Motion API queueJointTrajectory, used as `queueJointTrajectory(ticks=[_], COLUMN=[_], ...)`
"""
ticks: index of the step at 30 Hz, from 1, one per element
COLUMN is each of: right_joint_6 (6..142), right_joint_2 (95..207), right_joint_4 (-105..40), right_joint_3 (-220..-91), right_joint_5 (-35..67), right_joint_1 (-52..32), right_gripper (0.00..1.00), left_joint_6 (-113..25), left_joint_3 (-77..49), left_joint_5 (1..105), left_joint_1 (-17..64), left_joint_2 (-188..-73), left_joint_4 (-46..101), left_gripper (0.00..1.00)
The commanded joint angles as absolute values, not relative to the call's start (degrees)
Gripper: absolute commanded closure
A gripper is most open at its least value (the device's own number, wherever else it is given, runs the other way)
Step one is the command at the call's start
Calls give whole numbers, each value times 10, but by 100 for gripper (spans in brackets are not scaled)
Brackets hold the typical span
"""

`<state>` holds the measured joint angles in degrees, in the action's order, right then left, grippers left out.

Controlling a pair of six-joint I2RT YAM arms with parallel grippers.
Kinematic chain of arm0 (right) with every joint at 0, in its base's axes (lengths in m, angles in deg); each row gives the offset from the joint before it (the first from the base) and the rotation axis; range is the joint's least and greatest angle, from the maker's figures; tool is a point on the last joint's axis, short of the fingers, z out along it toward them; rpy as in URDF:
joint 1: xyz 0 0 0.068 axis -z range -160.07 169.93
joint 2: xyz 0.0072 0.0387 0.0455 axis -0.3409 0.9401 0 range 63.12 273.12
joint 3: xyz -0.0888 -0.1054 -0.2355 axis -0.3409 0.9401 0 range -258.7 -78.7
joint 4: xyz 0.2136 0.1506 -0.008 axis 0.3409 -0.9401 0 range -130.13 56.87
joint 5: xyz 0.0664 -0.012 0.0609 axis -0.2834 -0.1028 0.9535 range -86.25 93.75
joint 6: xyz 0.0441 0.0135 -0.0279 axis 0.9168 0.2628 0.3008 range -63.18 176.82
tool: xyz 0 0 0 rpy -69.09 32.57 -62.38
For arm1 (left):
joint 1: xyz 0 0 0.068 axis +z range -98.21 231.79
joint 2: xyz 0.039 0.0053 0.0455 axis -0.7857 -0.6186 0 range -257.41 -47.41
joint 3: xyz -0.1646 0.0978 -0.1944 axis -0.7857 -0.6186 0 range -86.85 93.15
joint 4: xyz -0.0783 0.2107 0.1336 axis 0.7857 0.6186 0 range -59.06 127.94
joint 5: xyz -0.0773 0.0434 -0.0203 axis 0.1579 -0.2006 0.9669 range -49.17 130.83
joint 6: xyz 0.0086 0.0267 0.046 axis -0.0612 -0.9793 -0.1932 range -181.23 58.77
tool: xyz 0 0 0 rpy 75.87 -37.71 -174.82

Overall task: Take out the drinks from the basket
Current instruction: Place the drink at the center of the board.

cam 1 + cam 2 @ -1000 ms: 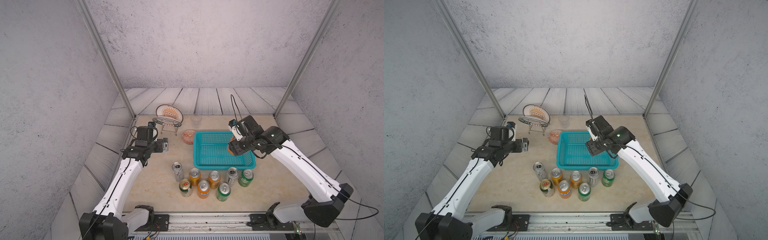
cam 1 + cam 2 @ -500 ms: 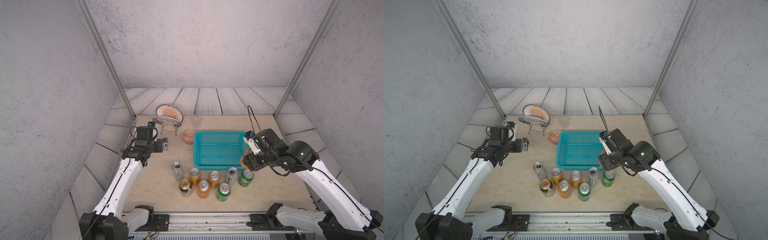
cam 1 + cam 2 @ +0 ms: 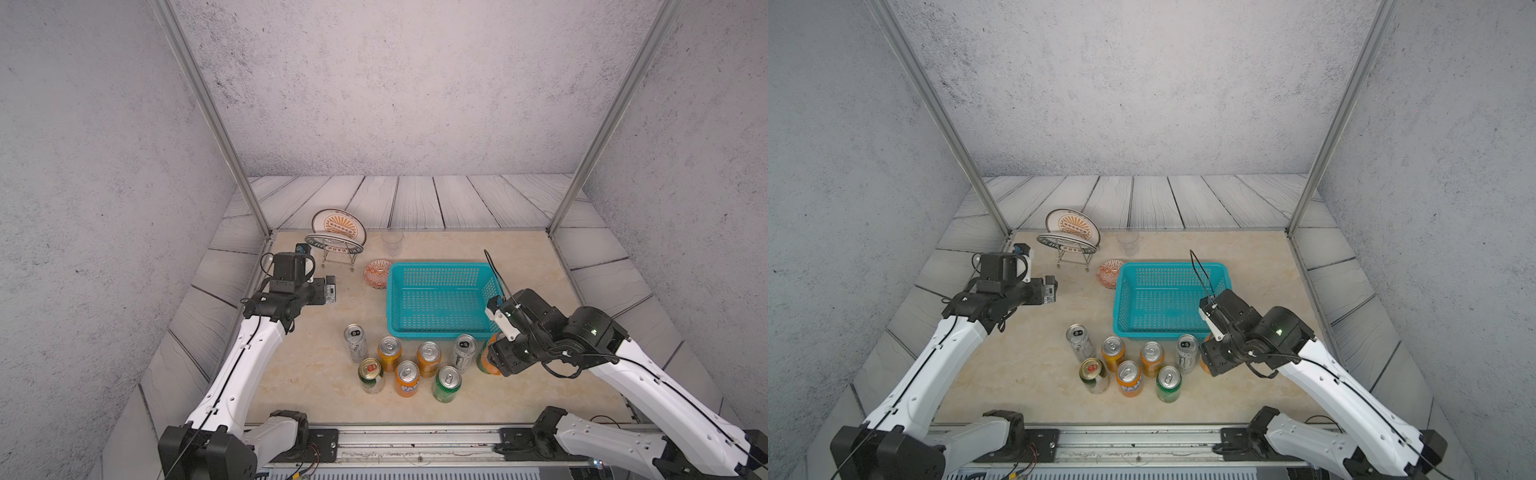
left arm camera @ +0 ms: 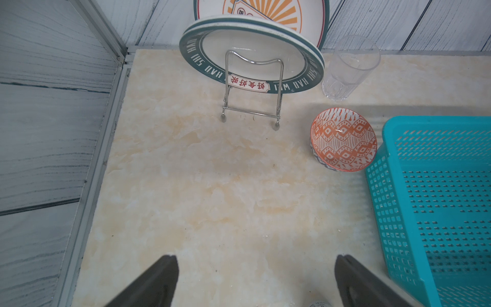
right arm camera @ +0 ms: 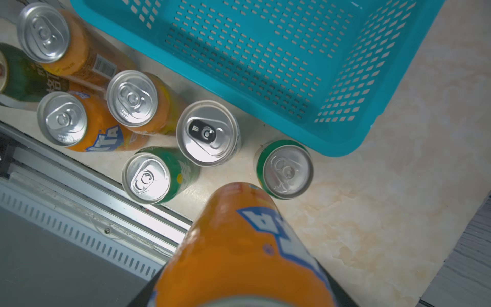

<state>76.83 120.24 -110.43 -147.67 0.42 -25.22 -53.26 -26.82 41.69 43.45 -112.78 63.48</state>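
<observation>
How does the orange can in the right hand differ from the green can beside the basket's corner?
The orange can is gripped by the right hand; the green can stands free on the table. The orange can shows its printed side to the wrist camera, the green can its silver top. Both are drink cans outside the basket.

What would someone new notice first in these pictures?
The empty turquoise plastic mesh basket mid-table, with a cluster of upright aluminium cans standing just in front of it. At the basket's near right corner, the right gripper grips one more orange aluminium can.
</observation>
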Motion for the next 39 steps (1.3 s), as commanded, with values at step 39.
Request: queueJointTrajectory(ticks=[39], right_joint_6=[950], right_joint_2=[1174], right_joint_4=[-843], right_joint_3=[-1189], right_joint_5=[-31], right_joint_1=[-327], right_gripper=[40], left_joint_6=[-534], left_joint_3=[-262], left_joint_5=[410], left_joint_1=[443], left_joint_2=[-1137], left_joint_4=[637], left_gripper=[1])
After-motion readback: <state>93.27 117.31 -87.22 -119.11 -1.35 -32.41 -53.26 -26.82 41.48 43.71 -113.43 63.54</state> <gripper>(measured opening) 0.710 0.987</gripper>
